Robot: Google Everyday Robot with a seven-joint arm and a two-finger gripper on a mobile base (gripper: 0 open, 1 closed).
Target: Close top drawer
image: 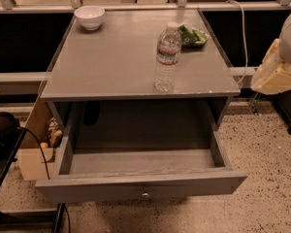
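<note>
The top drawer [111,187] is a wide grey drawer pulled far out of the grey table [116,62] toward me. Its inside [140,161] holds nothing. A small round metal knob [145,194] sits at the centre of its front panel. My gripper [276,74] shows as a cream-coloured shape at the right edge of the camera view. It hangs beside the table's right side, above the floor, and is apart from the drawer and its knob.
On the tabletop stand a clear water bottle [167,57] near the front right, a white bowl [89,17] at the back left and a green bag [192,36] at the back right. A cardboard box [34,154] and cables lie left of the drawer. The speckled floor [266,178] is on the right.
</note>
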